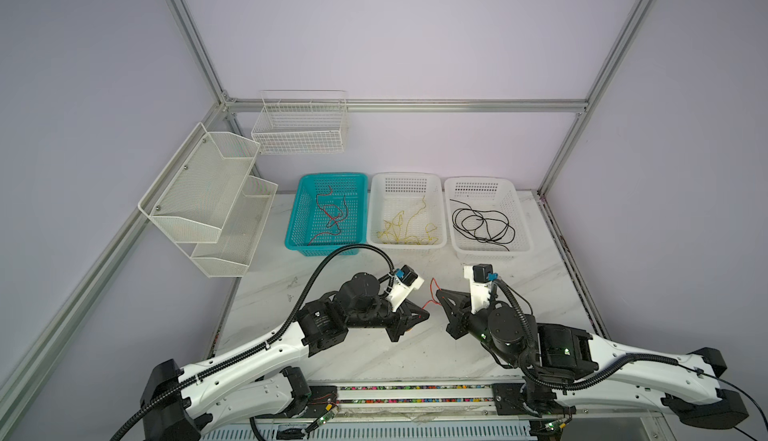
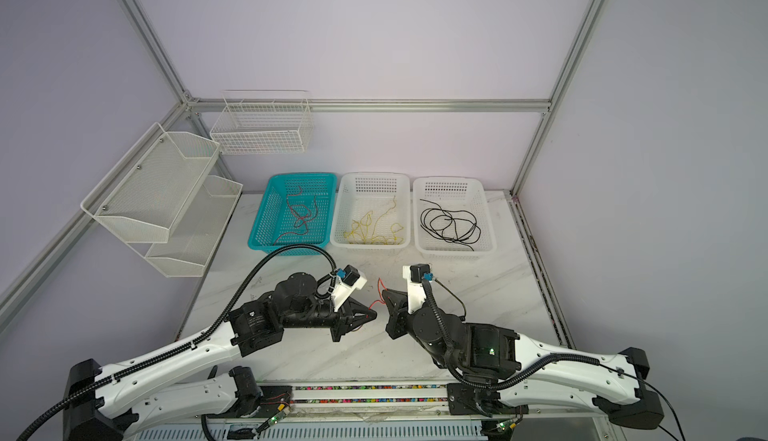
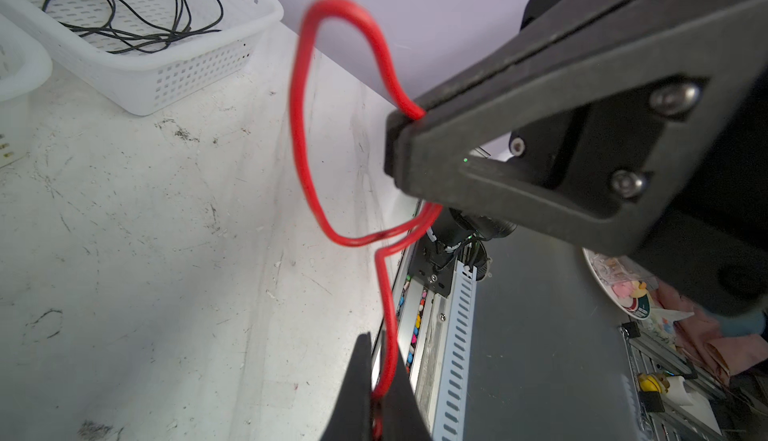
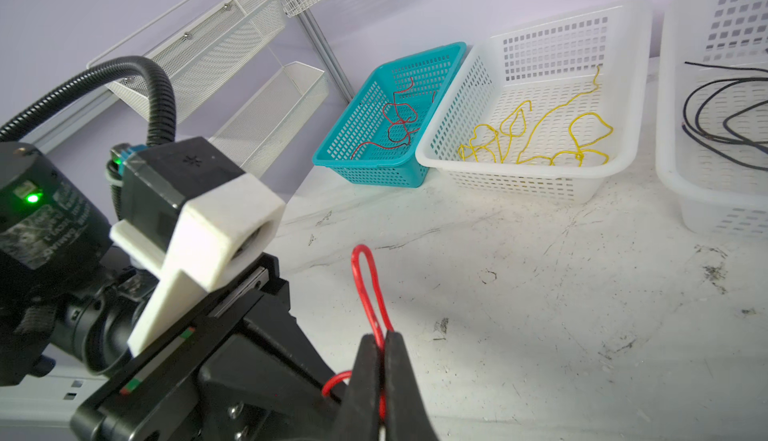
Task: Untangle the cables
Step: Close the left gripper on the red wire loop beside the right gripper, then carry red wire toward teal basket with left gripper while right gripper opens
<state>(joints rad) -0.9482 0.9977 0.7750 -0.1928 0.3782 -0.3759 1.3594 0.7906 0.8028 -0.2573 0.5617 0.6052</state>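
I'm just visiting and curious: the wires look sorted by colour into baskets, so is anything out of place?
One red cable is loose: it loops above the table, pinched by both the left gripper and the right gripper, while the other red cables lie in the teal basket. Otherwise only the scuffed table stands out.

Left wrist view: red cable [image 3: 296, 139] passes behind right tool [image 3: 405, 135]; clamped stretch unseen. Far bend of loop blurred. Left tool [image 3: 376, 401] cut off by frame edge. Right wrist view: white basket [image 4: 667, 106] cropped, contents partly seen. Both top views: cable ends too thin to trace.
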